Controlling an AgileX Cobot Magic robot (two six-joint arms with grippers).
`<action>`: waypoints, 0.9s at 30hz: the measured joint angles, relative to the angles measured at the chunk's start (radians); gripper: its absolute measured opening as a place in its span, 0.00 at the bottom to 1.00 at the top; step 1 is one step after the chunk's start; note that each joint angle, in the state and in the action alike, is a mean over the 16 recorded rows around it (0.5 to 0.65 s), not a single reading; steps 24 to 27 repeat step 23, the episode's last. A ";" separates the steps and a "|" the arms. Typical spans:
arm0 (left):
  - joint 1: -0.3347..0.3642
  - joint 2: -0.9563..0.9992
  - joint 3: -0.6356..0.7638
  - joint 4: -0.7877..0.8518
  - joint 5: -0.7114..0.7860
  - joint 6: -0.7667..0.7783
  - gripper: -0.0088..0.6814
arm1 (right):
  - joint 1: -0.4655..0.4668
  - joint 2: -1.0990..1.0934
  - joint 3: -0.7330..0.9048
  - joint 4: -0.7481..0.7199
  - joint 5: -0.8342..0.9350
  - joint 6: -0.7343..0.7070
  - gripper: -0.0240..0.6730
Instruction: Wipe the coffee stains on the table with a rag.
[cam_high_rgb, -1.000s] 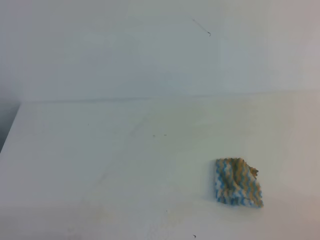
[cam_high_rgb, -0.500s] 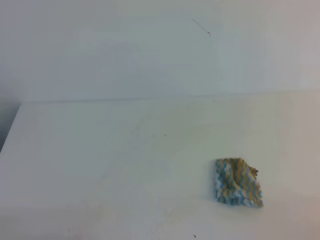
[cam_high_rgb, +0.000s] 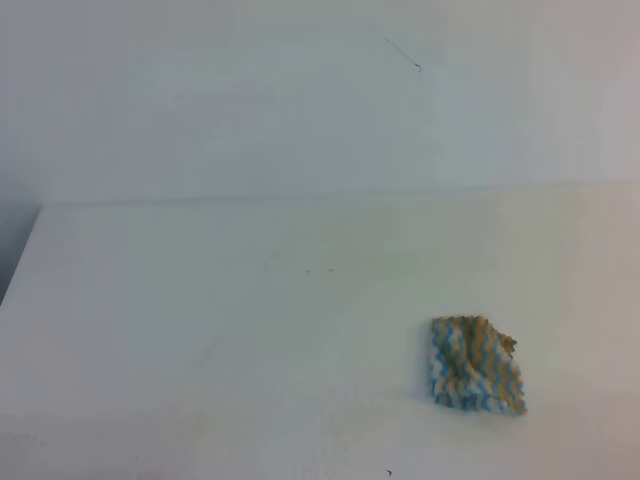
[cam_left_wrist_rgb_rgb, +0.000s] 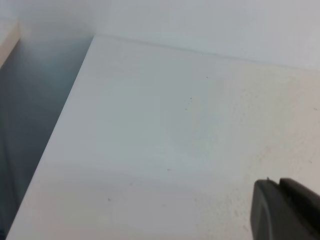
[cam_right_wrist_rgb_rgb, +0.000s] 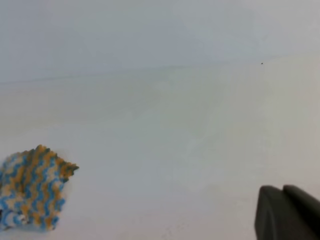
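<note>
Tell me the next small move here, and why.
Probably none beyond keeping both arms back: the rag lies loose on the table, no coffee stains show in any view, and only dark gripper parts show at each wrist view's lower right corner.

Rag (cam_high_rgb: 476, 366) lone obstacle, lower right of frame; table (cam_high_rgb: 220, 330) open across left, centre; wall (cam_high_rgb: 250, 100) behind.
</note>
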 joint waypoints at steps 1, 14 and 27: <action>0.000 0.000 0.000 0.000 0.000 0.000 0.01 | 0.000 0.000 0.000 0.000 0.000 0.000 0.03; 0.000 0.000 0.000 0.000 0.000 -0.001 0.01 | 0.000 0.000 0.000 0.000 0.000 0.000 0.03; 0.000 0.000 0.000 0.000 0.000 0.000 0.01 | 0.000 0.000 0.000 0.000 0.000 0.000 0.03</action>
